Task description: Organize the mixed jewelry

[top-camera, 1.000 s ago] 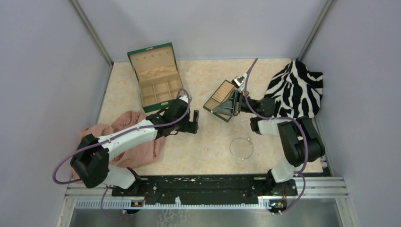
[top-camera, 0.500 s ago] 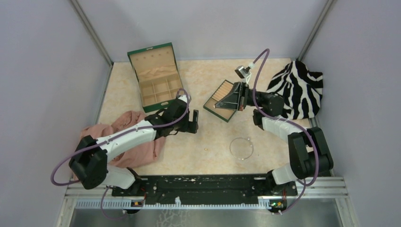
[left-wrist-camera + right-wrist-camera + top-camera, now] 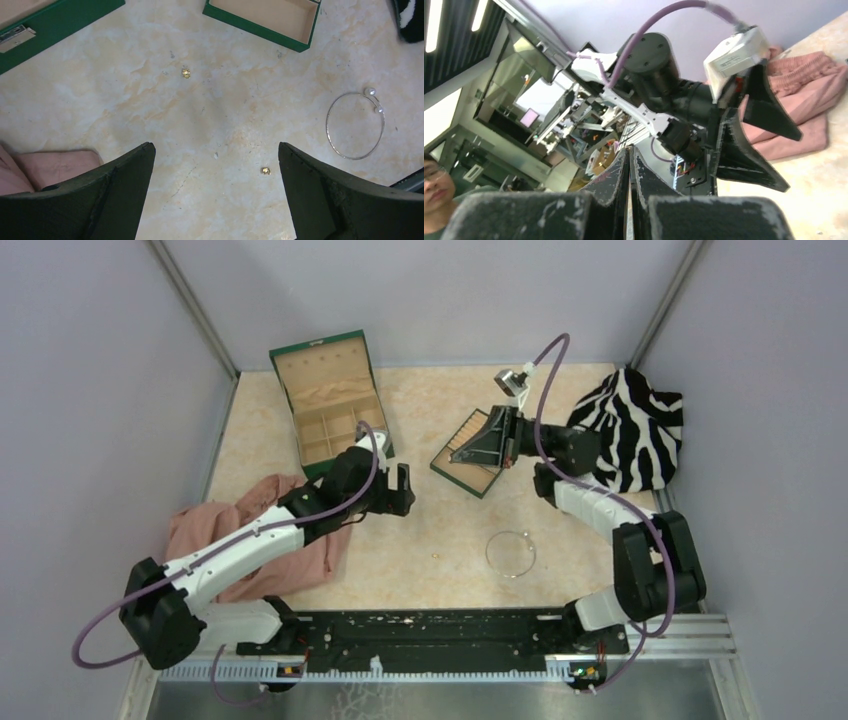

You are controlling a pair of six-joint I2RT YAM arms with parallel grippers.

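Since the released left end effector (image 3: 215, 150) has risen away from tiny gold beads (image 3: 186, 73), pickup does not seem next. The right end effector (image 3: 629, 160) stays clenched.

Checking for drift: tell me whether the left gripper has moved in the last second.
Yes. The left gripper moved up, its wrist now overlapping the green jewelry box's near corner.

no legible text or labels
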